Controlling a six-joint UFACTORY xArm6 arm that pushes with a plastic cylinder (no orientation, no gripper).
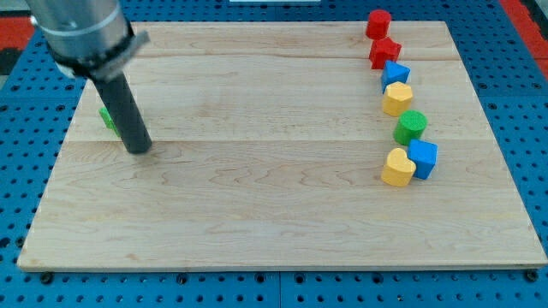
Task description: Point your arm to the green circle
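The green circle (411,126) sits on the wooden board (274,205) at the view's right, in a column of blocks. My tip (139,149) rests on the board at the view's left, far from the green circle. A second green block (107,118) lies just behind the rod, mostly hidden by it, so its shape cannot be made out.
The right-hand column runs from top to bottom: a red cylinder (378,23), a red star (384,53), a blue block (395,74), a yellow block (396,99), then the green circle, a blue cube (423,158) and a yellow heart (398,168). A blue pegboard (26,171) surrounds the board.
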